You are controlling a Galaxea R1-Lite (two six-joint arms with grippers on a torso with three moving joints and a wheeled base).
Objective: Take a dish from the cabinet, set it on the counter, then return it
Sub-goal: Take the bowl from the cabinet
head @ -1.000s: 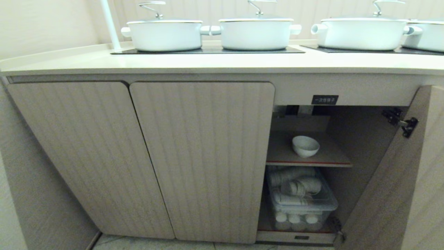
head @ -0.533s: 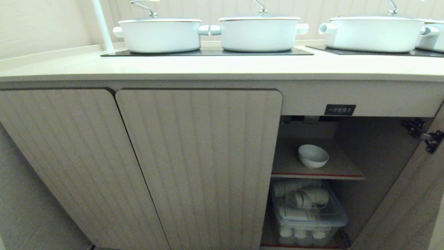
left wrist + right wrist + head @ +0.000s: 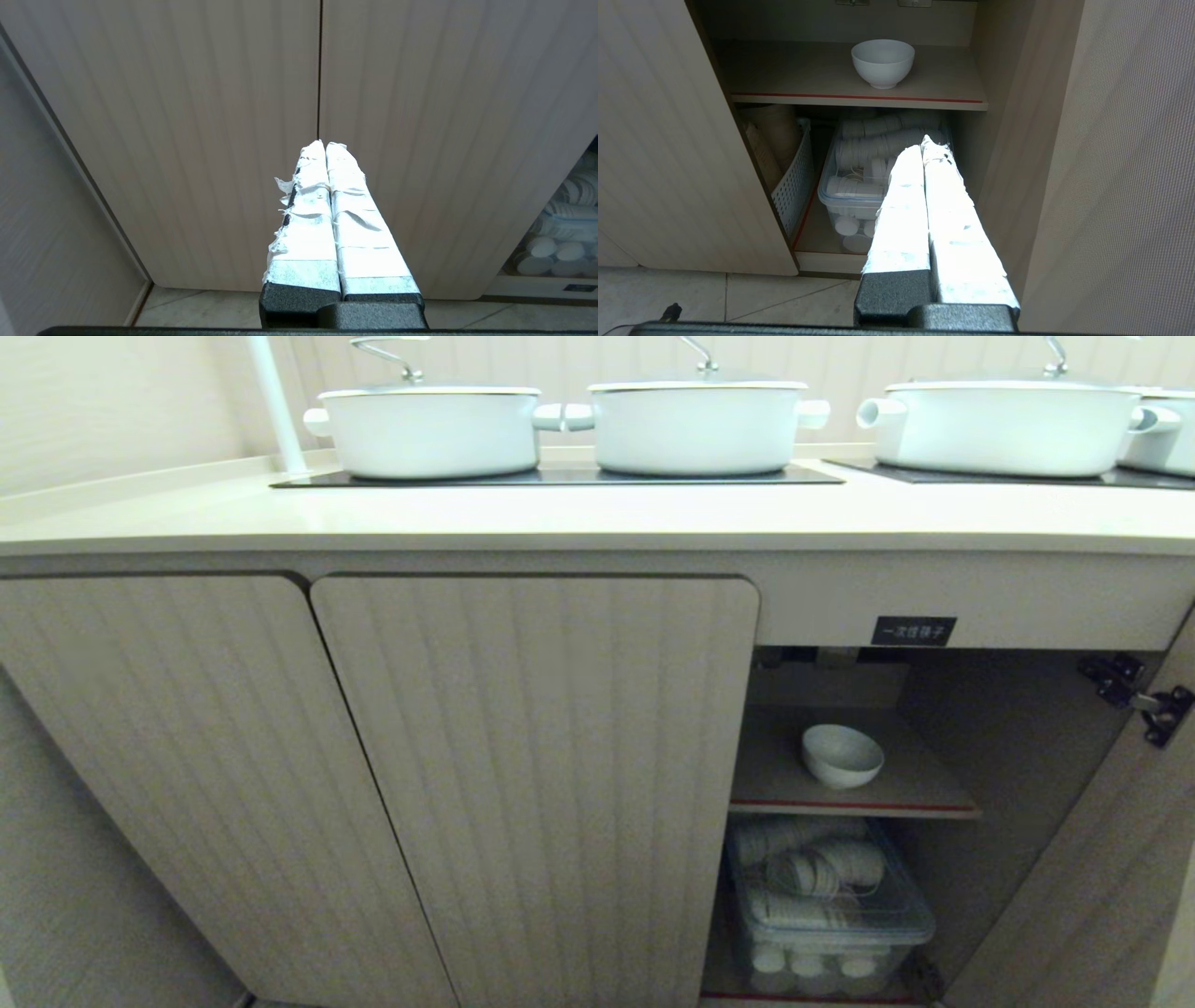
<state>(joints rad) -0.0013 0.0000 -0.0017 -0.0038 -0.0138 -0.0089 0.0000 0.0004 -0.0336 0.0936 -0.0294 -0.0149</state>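
The dish (image 3: 842,756) is a small white bowl standing upright on the inner shelf (image 3: 775,784) of the open cabinet (image 3: 1018,728), under a black label (image 3: 913,631). In the right wrist view the dish (image 3: 883,62) sits on the shelf, well beyond and above my right gripper (image 3: 923,142), which is shut and empty in front of the opening. My left gripper (image 3: 323,143) is shut and empty, facing the seam between the two closed fluted doors (image 3: 319,70). The cream counter (image 3: 597,513) runs above. Neither arm shows in the head view.
White lidded pots (image 3: 428,429) stand on black glass panels (image 3: 560,476) at the back of the counter. Below the shelf are a clear box of white lids and cups (image 3: 826,905) and a perforated white basket (image 3: 796,182). The open door (image 3: 1092,859) stands at right.
The whole head view has shifted: the cabinet looks larger and closer, so the camera moved toward it in the first half second. Since then nothing has moved.
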